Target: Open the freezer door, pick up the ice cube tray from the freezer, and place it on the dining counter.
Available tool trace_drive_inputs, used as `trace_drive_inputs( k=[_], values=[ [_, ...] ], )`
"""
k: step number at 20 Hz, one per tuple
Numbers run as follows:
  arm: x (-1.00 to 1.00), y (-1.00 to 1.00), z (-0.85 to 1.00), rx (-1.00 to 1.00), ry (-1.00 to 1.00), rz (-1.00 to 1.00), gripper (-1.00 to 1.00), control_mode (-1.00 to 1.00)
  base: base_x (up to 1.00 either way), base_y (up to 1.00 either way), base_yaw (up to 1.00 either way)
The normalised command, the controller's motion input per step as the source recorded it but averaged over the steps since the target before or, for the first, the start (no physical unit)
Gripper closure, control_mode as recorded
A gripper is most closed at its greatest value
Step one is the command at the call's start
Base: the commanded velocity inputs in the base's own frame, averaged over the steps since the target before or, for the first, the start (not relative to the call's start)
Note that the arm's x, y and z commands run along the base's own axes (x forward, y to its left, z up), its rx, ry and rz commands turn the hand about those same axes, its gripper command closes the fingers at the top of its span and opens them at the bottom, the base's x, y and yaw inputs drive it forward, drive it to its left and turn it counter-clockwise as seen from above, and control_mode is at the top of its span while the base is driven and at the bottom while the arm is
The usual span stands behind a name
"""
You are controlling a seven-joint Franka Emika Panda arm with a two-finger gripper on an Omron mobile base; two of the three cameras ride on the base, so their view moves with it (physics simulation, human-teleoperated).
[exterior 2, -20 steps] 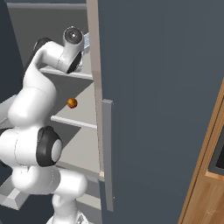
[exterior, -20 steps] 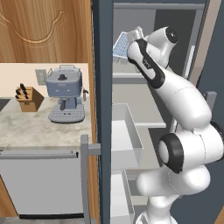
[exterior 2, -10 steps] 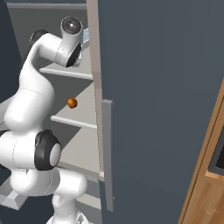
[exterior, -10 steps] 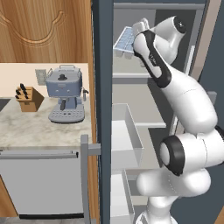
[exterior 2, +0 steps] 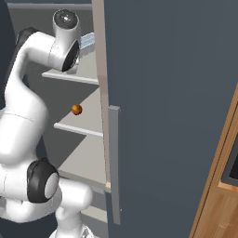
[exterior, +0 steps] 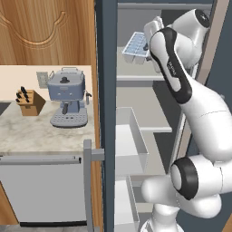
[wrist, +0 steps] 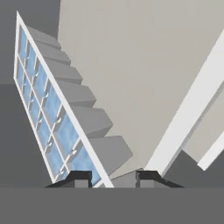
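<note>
The ice cube tray point(exterior: 136, 45), white with pale blue cells, hangs just above the upper shelf inside the freezer point(exterior: 140, 97). My gripper point(exterior: 148, 44) is shut on the tray's near end. In the hand view the ice cube tray point(wrist: 48, 100) runs up and to the left from between the fingertips of my gripper point(wrist: 113, 177), with the light grey freezer shelf behind it. From the right base view a corner of the ice cube tray point(exterior 2: 86, 41) peeks out beside the arm's wrist. The freezer door point(exterior 2: 172, 116) stands open, with its grey handle point(exterior 2: 114, 162) on the outer side.
A small orange ball point(exterior 2: 76, 109) lies on a middle shelf. White bins point(exterior: 131, 140) sit below the tray's shelf. A dark upright panel with a grey handle point(exterior: 89, 181) borders the opening on the left. Beyond it, a coffee machine point(exterior: 68, 97) and a knife block point(exterior: 29, 102) stand on a counter.
The arm's wrist has risen inside the freezer. The tray, still gripped, has kept about the same tilt and has shifted slightly right in the left base view.
</note>
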Motion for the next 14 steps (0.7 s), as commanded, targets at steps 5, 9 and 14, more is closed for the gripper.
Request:
trace_drive_inputs(
  k=[5,9,14],
  values=[
    [-0.95,0.00,0.03,0.00,0.00,0.00,1.00,-1.00,0.00,0.00,0.00],
    [-0.91,0.00,0.05,0.00,0.03,0.00,1.00,-1.00,0.00,0.00,0.00],
    [-0.96,0.00,-0.03,0.00,0.04,0.01,1.00,-1.00,0.00,0.00,0.00]
  ],
)
